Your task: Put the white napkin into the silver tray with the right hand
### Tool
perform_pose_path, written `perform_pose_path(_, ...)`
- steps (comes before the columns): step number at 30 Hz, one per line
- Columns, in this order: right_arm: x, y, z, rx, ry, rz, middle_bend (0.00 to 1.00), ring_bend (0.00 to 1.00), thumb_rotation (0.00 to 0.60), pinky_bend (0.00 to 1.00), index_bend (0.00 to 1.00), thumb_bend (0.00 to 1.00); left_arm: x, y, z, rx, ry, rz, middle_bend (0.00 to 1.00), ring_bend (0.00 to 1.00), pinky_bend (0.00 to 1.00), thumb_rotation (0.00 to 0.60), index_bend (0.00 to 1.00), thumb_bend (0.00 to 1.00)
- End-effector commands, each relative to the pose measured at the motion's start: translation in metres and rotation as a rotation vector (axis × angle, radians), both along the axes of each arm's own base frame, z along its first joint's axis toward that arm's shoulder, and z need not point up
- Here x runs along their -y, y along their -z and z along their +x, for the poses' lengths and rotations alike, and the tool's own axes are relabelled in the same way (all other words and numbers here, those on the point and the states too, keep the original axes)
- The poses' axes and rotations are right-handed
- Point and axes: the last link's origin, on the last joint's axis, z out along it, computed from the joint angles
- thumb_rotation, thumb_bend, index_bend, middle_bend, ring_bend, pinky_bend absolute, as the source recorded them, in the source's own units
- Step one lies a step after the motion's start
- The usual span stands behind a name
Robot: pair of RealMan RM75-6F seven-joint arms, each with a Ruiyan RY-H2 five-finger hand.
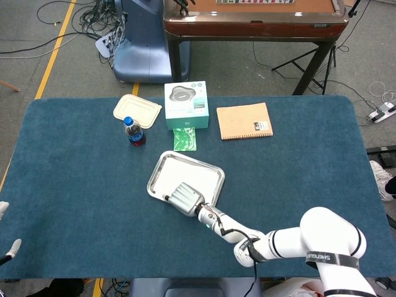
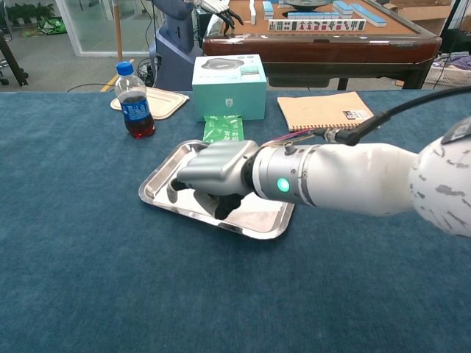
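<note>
1. The white napkin seems to lie flat in the silver tray. It shows as a pale sheet that I can hardly tell from the tray's shine.
2. My right hand hangs over the tray's near rim with the fingers curled downward. I cannot tell whether they pinch anything.
3. The sheet runs from my fingertips toward the tray's far-left end, so I judge only letting go remains.
4. My left hand barely shows, well apart.
5. The bottle, green packet and box stand beyond the tray, and none of them blocks me.
</note>
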Motion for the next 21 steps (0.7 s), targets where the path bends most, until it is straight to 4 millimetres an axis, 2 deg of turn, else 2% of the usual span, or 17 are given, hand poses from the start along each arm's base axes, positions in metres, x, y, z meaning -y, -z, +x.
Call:
perform_pose_path(1, 0.002, 0.003, -0.001, -0.007, 0.004, -0.001, 0.98, 0.94, 0.6, 1.0, 0.2, 1.0, 0.0, 0.0, 0.0, -0.001, -0.002, 0.0, 0.12, 0.12, 0.09, 0.6, 0.1, 0.24)
perform_pose_path(21, 0.012, 0.016, -0.002, -0.026, 0.027, -0.006, 0.98, 0.94, 0.6, 1.0, 0.2, 1.0, 0.002, -0.001, -0.001, 0.0, -0.007, 0.006, 0.12, 0.12, 0.09, 0.6, 0.1, 0.24)
